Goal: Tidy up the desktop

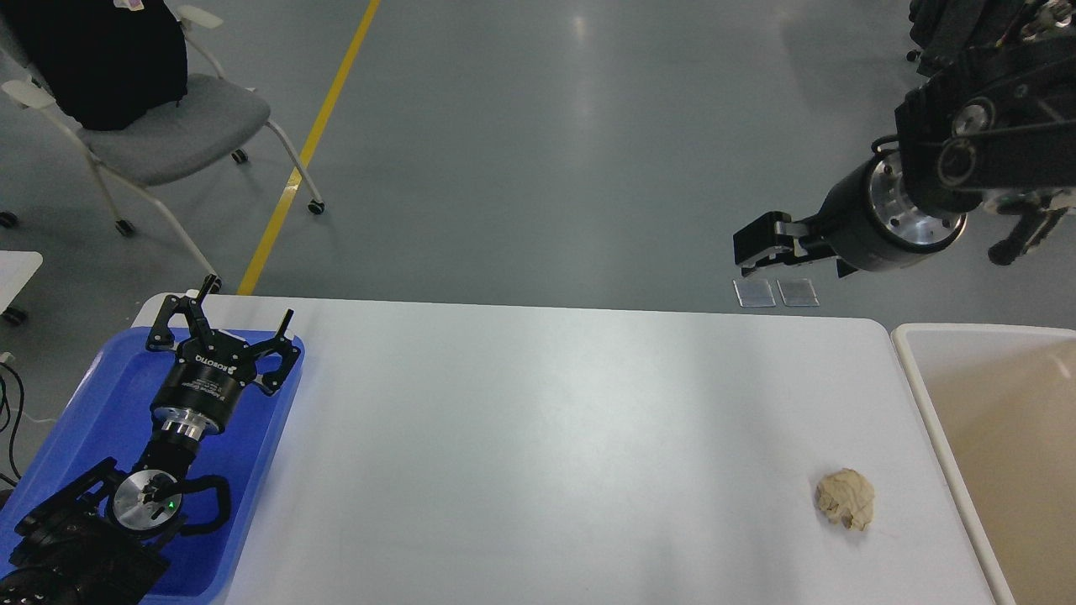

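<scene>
The white desktop fills the lower half of the head view. A crumpled beige paper ball lies on it near the right front. My left gripper is open and empty, hovering over the far end of the blue tray at the left. My right gripper hangs in the air beyond the desktop's far right edge, well above and behind the paper ball. It is seen dark and side-on, so its fingers cannot be told apart.
A beige white-rimmed bin stands against the desktop's right edge. A grey chair with a black bag stands on the floor at the far left, beside a yellow floor line.
</scene>
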You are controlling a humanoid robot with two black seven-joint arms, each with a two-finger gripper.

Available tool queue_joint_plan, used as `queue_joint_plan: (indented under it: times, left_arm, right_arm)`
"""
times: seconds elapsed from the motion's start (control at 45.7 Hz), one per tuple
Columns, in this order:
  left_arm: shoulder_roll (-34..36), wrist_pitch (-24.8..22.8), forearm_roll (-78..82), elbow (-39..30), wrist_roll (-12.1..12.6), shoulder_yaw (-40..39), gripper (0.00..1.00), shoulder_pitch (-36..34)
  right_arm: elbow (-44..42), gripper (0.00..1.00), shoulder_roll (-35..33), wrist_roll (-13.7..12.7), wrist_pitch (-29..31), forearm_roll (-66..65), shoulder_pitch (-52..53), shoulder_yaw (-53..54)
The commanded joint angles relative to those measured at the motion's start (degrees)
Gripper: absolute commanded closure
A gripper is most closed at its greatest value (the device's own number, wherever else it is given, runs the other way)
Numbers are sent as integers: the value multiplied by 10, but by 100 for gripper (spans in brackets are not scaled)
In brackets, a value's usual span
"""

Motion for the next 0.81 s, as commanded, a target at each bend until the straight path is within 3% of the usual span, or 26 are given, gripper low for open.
queue_joint_plan:
  times: [0.0, 0.328, 0.788]
  left_arm:
    - [0, 0, 0, 0, 0, 0, 1, 0]
    - [0, -1, 0, 0, 0, 0, 1, 0]
    - [0, -1, 0, 0, 0, 0, 1, 0]
  right_arm:
    - [26, 1, 18, 9, 118, -8, 37, 15]
    - [22, 1, 35, 5, 283, -73, 128, 26]
    - [-10, 1, 21, -9, 283, -40, 165, -90]
